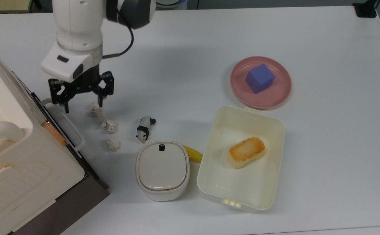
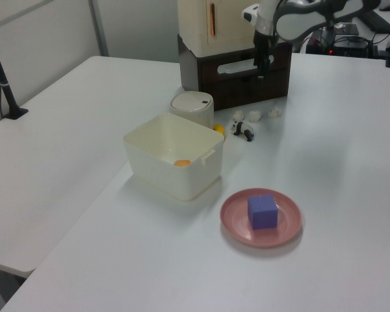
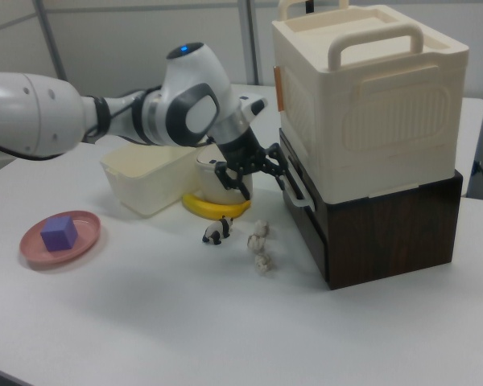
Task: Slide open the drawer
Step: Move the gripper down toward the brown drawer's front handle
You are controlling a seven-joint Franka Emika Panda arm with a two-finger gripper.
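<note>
The step in hand looks like the approach: the claw [image 1: 82, 97], fingers apart, hangs just beside the white loop handle [image 1: 66, 122] of the drawer [image 3: 304, 211], which sits shut in the dark wood base at the counter [image 1: 190, 42] edge. Next it should straddle that smooth bar, close and pull outward, clear of the crumpled paper balls [image 1: 110, 126].
</note>
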